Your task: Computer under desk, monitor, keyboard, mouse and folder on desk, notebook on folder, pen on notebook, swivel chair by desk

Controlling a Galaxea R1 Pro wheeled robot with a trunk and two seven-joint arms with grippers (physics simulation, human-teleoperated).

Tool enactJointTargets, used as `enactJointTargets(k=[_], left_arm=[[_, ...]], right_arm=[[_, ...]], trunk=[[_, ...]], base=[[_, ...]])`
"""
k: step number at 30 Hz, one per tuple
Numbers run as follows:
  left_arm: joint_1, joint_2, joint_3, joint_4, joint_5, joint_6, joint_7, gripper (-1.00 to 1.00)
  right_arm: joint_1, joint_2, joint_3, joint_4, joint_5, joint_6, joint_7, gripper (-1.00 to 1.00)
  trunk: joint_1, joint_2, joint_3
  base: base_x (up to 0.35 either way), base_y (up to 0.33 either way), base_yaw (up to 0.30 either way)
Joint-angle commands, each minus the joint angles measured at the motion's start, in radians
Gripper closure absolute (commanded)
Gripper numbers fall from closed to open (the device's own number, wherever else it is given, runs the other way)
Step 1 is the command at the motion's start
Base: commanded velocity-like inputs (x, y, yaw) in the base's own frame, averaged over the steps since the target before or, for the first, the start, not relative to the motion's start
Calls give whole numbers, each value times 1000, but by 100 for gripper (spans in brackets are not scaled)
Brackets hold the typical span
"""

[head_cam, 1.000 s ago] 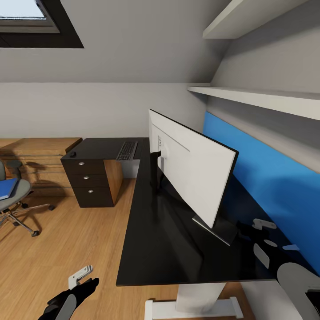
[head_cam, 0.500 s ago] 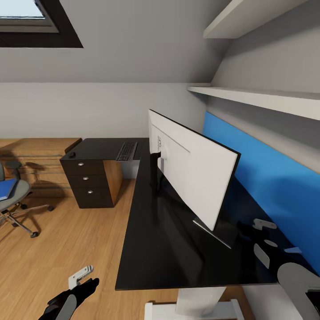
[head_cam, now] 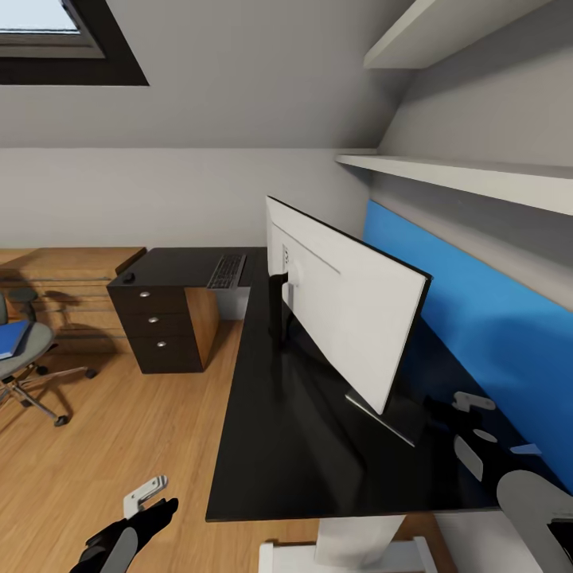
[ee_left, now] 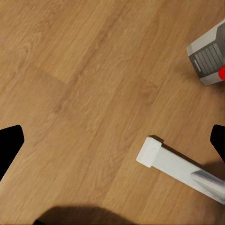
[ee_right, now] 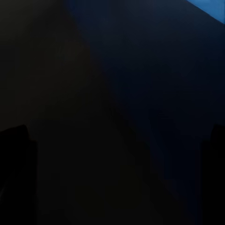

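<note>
My left gripper [head_cam: 147, 495] hangs low over the wood floor [head_cam: 103, 446], beside the desk [head_cam: 278, 430]. In the left wrist view its two fingers sit far apart with nothing between them, so it is let go. My right gripper [head_cam: 469, 414] is over the black desk top near the blue wall panel [head_cam: 477, 318] — I cannot tell if it is open or closed. The monitor [head_cam: 350, 306] stands on the desk with its white back to me. The keyboard [head_cam: 227, 270] lies farther along the desk, and the mouse [head_cam: 129, 277] sits on the drawer end. The blue folder [head_cam: 11, 337] lies on the swivel chair [head_cam: 24, 350] — well apart from the desk.
</note>
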Motion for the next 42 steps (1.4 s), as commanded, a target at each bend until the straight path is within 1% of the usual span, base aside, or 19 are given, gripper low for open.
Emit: enactJointTargets(k=[1,6,14,21,37,40,41,42], left_arm=[[0,0,-1,-2,10,4,7,-100],[0,-1,-1,-1,10,4,7,-100],[0,-2,-2,-1,10,4,8,-100],[0,-2,-2,-1,11,4,8,-100],[0,-2,-2,1,11,4,8,-100],[0,-2,-3,2,11,4,8,-100],[0,-2,-8,2,12,4,8,-100],[0,-2,-8,2,12,4,8,-100]], right_arm=[[0,0,12,5,-2,4,-6,-100],[0,-1,12,5,-2,4,-6,-100],[0,-2,12,4,-2,4,-6,-100],[0,-6,12,4,-2,4,-6,-100],[0,-8,12,4,-2,4,-4,-100],[0,-8,12,4,-3,3,18,-100],[0,-8,12,5,-2,4,64,-100],[0,-8,12,5,-2,4,72,-100]], trunk=[[0,0,-1],[0,0,-1],[0,0,-1],[-26,49,21],[-26,49,21],[-26,49,21],[-26,49,21],[-26,49,21]], base=[[158,0,0],[123,0,0],[20,0,0],[1,0,0],[0,0,0],[0,0,0],[0,0,0],[0,0,0]])
